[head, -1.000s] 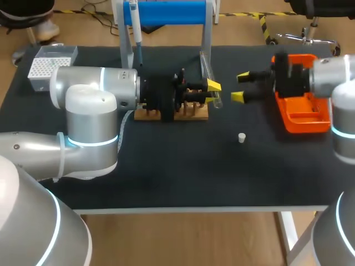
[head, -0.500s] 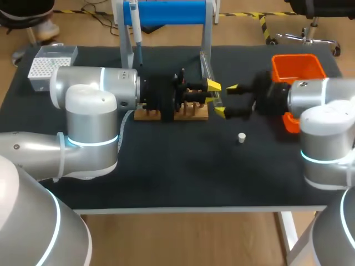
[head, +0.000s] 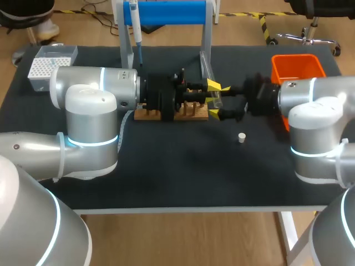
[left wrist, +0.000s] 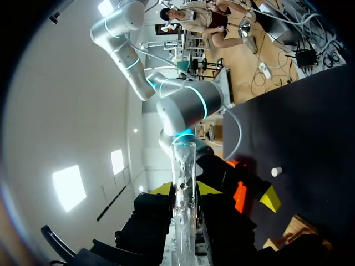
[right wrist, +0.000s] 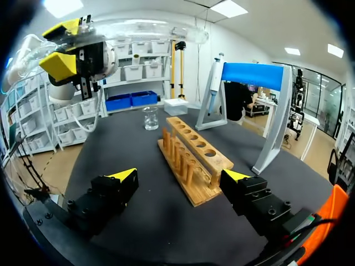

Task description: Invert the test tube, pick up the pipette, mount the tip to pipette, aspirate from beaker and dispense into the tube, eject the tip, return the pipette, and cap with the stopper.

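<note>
We work at a black-topped bench (head: 183,177). At its far edge, near the middle, stands a blue pipette stand (head: 172,12), and a blue and white pipette (head: 135,27) hangs on it. An orange plastic bin (head: 297,66) sits at the far right corner and a white tip box (head: 47,64) at the far left corner. A wooden test tube rack (head: 191,112) lies near the middle. Our left gripper (head: 213,93) is clenched on the clear glass test tube (head: 208,69), held above the rack's right end. Our right gripper (head: 219,102) is released, fingers spread, close to the tube. A small glass beaker (right wrist: 150,117) stands left of the rack. A small white stopper (head: 242,137) lies alone, right of the middle.
</note>
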Robot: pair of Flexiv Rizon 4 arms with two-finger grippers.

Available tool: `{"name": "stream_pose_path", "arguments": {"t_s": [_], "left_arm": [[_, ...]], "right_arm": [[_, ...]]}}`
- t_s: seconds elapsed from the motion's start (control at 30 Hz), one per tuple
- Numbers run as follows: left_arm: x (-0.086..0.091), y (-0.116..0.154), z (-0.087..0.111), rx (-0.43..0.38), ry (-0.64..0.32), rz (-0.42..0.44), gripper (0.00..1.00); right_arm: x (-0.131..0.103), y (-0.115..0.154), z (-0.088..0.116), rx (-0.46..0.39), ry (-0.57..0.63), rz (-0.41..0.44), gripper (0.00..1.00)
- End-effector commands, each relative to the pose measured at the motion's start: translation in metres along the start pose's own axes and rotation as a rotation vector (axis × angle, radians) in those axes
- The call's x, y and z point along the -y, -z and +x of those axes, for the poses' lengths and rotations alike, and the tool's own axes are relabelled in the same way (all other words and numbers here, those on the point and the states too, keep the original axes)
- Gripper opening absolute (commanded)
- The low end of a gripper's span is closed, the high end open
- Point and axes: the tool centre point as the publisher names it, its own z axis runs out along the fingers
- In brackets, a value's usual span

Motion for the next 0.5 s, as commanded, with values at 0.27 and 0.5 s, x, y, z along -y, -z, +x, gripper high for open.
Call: {"name": "stream_pose_path", "arguments": {"t_s": [0.27, 0.5], "left_arm": [[0.0002, 0.0, -0.001, -0.004, 0.0, 0.0, 0.0], [0.0002, 0.0, -0.001, -0.004, 0.0, 0.0, 0.0]], "right_arm": [[0.0032, -0.018, -0.0027, -0.016, -0.004, 0.027, 1.0], [0.004, -0.0174, -0.0018, -0.017, -0.003, 0.03, 1.0]]}}
